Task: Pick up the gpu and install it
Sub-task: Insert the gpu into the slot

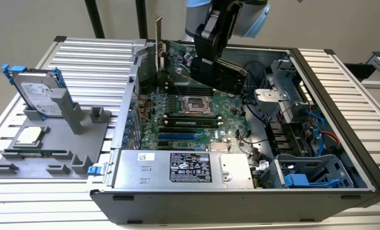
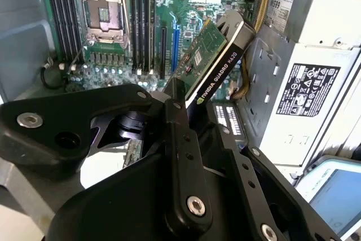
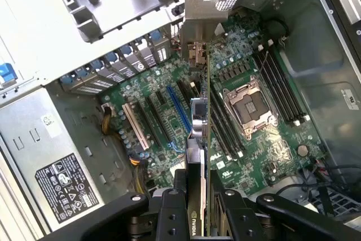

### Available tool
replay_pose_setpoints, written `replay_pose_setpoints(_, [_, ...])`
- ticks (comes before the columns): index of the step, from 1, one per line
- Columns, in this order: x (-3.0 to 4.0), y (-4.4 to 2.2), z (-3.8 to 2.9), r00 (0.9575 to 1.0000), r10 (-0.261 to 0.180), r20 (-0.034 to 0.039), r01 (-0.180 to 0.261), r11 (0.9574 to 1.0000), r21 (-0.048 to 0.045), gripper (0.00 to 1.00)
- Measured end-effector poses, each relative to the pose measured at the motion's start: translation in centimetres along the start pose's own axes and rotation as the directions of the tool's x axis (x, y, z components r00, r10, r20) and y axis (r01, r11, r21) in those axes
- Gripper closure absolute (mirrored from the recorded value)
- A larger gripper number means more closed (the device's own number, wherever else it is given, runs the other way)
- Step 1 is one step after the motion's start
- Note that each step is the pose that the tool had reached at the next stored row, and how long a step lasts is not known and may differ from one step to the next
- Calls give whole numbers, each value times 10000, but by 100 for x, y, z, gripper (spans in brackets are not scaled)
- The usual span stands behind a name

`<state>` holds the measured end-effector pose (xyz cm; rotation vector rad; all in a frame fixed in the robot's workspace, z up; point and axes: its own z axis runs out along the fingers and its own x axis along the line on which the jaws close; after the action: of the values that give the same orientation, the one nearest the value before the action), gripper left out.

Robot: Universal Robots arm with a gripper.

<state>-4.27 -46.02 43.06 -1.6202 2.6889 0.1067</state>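
Gripper pinches the gpu, held on edge over the motherboard

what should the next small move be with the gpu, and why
Probably ease it down slowly, lining its lower edge with one of the expansion slots: the tool holds the gpu on edge above the motherboard, not yet seated.

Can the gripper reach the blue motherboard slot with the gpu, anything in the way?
Likely yes: the gripper, shut on the green gpu card with black cooler, hangs above the green motherboard, and the long blue slot looks bare.
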Motion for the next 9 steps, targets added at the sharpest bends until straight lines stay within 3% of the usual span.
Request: replay_pose_setpoints(9, [0, 0, 0, 9977, -675, -38, 675, 9977, -25, 100])
